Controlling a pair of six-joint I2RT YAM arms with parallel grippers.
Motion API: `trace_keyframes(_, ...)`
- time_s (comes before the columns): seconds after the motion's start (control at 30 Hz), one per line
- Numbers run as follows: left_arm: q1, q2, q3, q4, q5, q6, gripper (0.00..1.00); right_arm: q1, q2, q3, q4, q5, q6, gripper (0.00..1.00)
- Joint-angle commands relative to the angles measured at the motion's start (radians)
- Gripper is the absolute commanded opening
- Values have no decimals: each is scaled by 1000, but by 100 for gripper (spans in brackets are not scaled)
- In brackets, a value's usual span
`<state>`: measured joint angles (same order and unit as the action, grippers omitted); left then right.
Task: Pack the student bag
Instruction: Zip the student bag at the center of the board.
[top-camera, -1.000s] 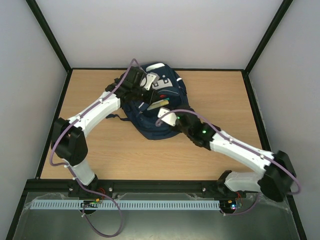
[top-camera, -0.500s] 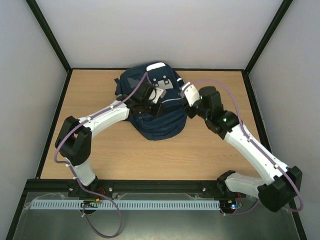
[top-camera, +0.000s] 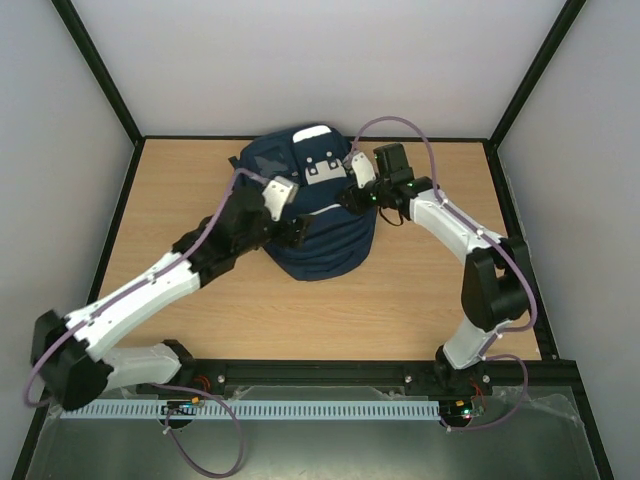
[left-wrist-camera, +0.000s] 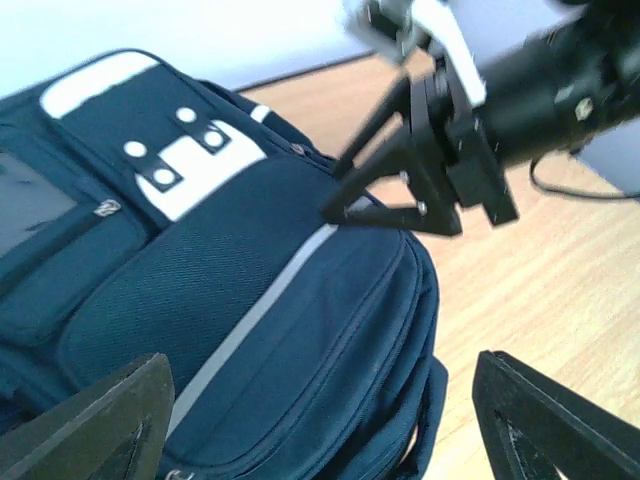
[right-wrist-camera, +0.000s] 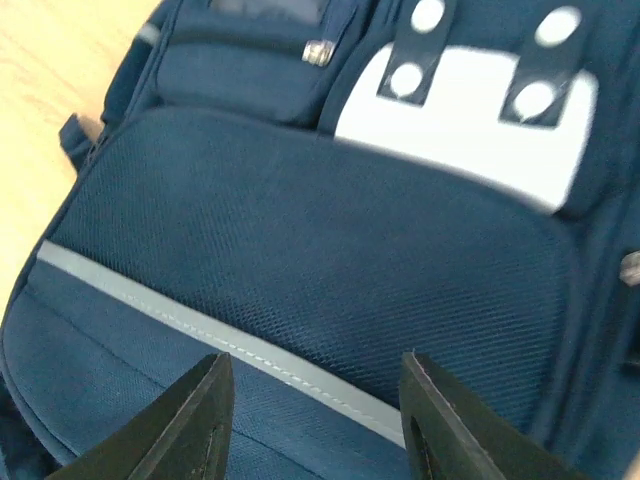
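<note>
On the light wooden table (top-camera: 420, 290), the left gripper (left-wrist-camera: 320, 425) hangs over the near-left part of the large navy fabric student bag (top-camera: 325, 250), its fingers spread wide and empty. The bag lies flat at the far middle of the table — long axis running near to far, white-patched top at the far end. Beyond, the right gripper (right-wrist-camera: 315, 400) points in from the right, fingers moderately parted and holding nothing. Its tips are at the thin pale stripe (right-wrist-camera: 200, 335) — touching or just above, I cannot tell. It looks the better placed for a front pocket.
</note>
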<state>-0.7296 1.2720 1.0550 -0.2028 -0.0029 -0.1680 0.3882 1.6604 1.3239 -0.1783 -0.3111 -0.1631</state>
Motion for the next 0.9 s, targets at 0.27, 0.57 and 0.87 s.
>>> trace_keyframes(0.27, 32, -290, -479, 281, -160, -200, 73, 3, 116, -54, -2, -98, 61, 44)
trace_keyframes(0.57, 48, -124, -521, 350, -212, -141, 68, 4, 197, -33, -29, -27, 60, 44)
trace_keyframes(0.87, 110, -4, -566, 543, -88, -70, 69, 3, 239, -25, -50, -22, 56, 44)
